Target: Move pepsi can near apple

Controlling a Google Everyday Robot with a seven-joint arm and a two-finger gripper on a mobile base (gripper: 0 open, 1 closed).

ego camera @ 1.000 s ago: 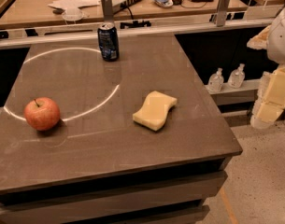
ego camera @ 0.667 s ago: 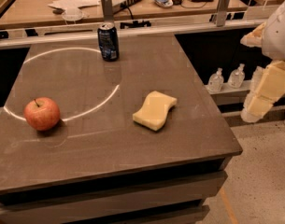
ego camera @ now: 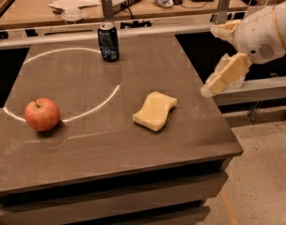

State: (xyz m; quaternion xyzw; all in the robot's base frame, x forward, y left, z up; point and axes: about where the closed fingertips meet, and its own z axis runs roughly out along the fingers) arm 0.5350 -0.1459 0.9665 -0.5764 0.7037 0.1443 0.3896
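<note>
My end effector (ego camera: 221, 78) hangs just off the right edge of the counter (ego camera: 189, 139), fully open, with the pepsi can (ego camera: 108, 42) upright well to its left and the apple (ego camera: 41, 114) even further left.

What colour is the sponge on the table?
The wavy-edged sponge is pale yellow, camera view; the cream gripper hangs beside the grey-brown table.

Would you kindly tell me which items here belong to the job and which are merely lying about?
Job: dark blue cylindrical pepsi can; round red apple; cream gripper beyond the right edge of the grey table.
Lying about: pale yellow wavy-edged sponge.
</note>
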